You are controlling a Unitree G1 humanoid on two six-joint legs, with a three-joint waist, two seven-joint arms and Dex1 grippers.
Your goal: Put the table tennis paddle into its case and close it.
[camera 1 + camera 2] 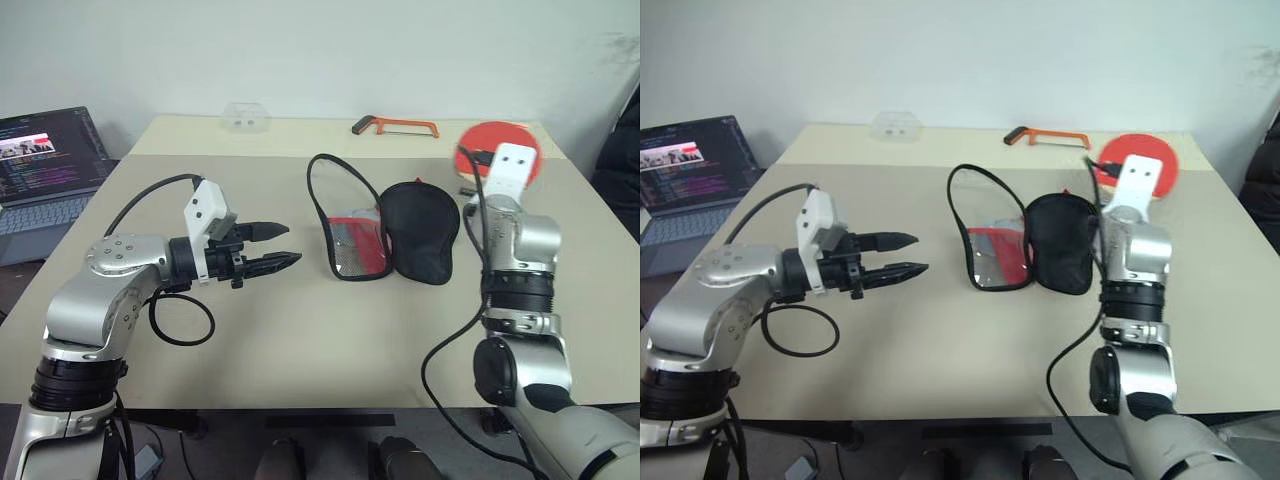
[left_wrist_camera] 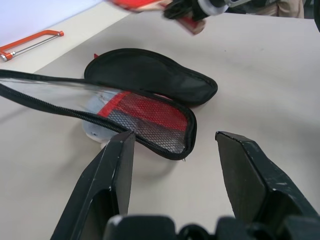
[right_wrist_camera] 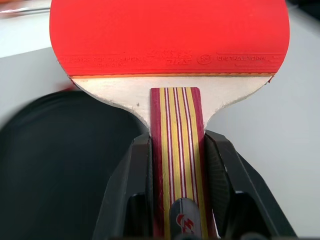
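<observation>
The case (image 1: pixel 420 232) lies unzipped mid-table, its black half to the right and its red, mesh-pocketed half (image 1: pixel 355 247) to the left, the zip edge standing up in a loop. My right gripper (image 3: pixel 177 145) is shut on the striped wooden handle of the table tennis paddle (image 3: pixel 170 35). It holds the paddle in the air, red blade (image 1: pixel 490 133) pointing away, just right of and beyond the black half. My left gripper (image 1: pixel 275 247) hovers open and empty left of the case, pointing at the mesh half (image 2: pixel 150 117).
An orange-framed hacksaw (image 1: pixel 395 126) and a small clear plastic box (image 1: pixel 246 117) lie at the far edge of the table. An open laptop (image 1: pixel 45 170) sits on a lower surface to the left. A black cable (image 1: pixel 180 322) loops under my left arm.
</observation>
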